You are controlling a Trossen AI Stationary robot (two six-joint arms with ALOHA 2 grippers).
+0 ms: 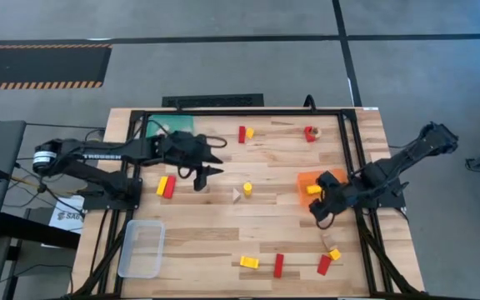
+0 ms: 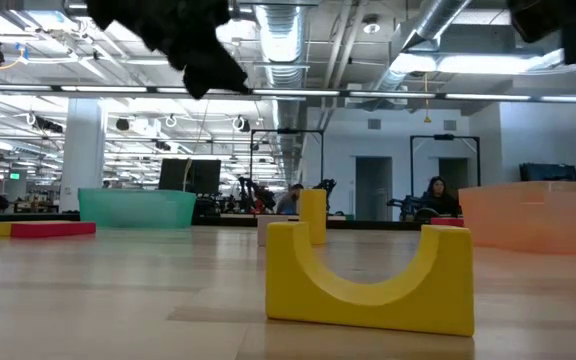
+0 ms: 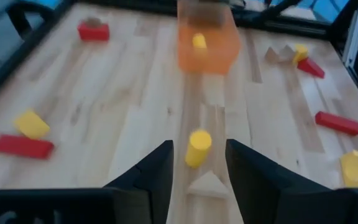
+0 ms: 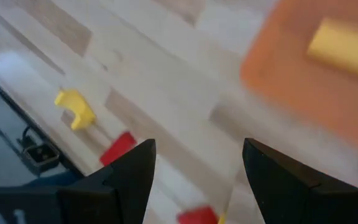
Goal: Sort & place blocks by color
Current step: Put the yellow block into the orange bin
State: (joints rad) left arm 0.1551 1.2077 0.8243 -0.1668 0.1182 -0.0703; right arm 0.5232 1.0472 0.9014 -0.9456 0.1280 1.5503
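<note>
Red, yellow and pale wood blocks lie scattered on the table. My left gripper [image 1: 212, 164] [image 3: 197, 147] is open above the table's middle. It points toward a standing yellow cylinder [image 1: 247, 188] [image 3: 198, 148] and a pale wood wedge [image 1: 237, 195] [image 3: 207, 183], and touches neither. My right gripper [image 1: 319, 215] [image 4: 197, 144] is open and empty, just on the near side of the orange tray [image 1: 307, 178] [image 4: 303, 93]. One yellow block [image 1: 313, 190] [image 4: 344, 45] lies in that tray.
A teal tray [image 1: 173, 125] sits at the far left and a clear tray [image 1: 142, 247] at the near left. Red and yellow blocks [image 1: 167, 186] lie at the left, others [image 1: 245, 133] near the far edge, several [image 1: 278, 265] along the near edge. A yellow arch block [image 2: 368, 275] fills the low view.
</note>
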